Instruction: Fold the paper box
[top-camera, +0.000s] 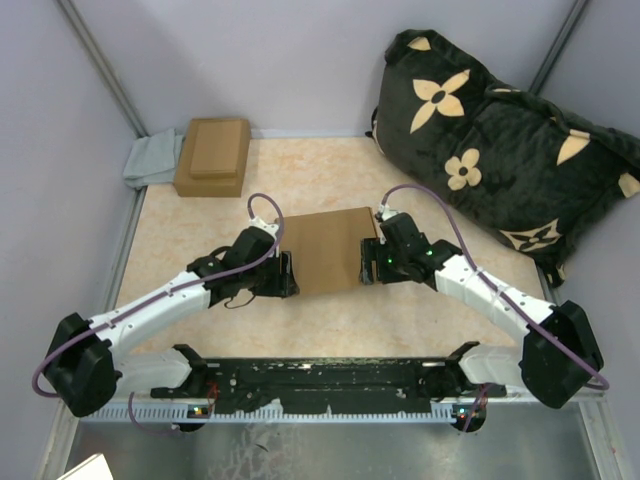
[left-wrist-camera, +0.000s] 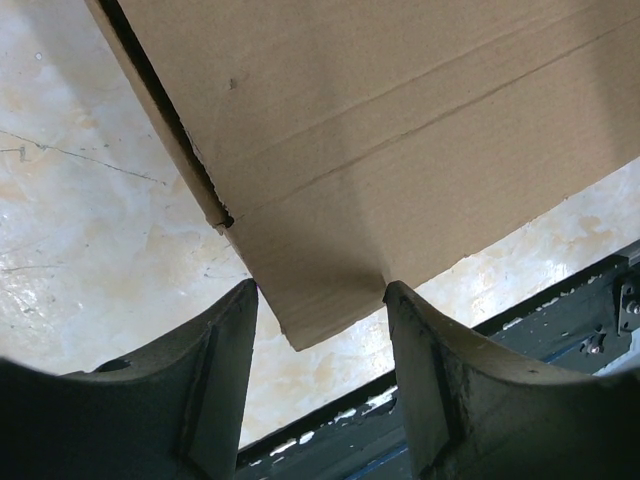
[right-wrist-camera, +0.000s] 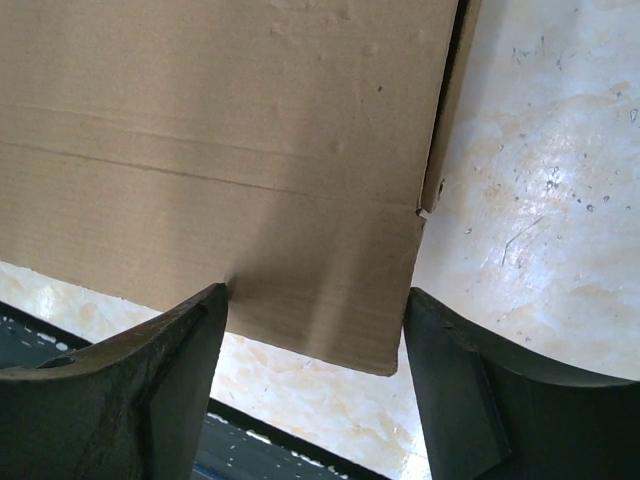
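The paper box (top-camera: 322, 250), its front flap still sticking out, lies on the marbled table (top-camera: 330, 170), mid-table between both arms. My left gripper (top-camera: 285, 275) is at its near left corner, my right gripper (top-camera: 368, 262) at its near right corner. In the left wrist view the brown cardboard box (left-wrist-camera: 380, 110) has its corner between the dark fingers (left-wrist-camera: 215, 370), and the gripper (left-wrist-camera: 320, 300) is open. In the right wrist view the box (right-wrist-camera: 220, 150) reaches down between the wide-set fingers (right-wrist-camera: 460, 380) of the open gripper (right-wrist-camera: 315, 300). Neither gripper clamps the cardboard.
A smaller stacked pair of brown boxes (top-camera: 212, 155) sits at the back left beside a grey cloth (top-camera: 150, 160). A black cushion with cream flowers (top-camera: 500, 150) leans at the back right. A black rail (top-camera: 320, 385) runs along the near edge. Walls close in on both sides.
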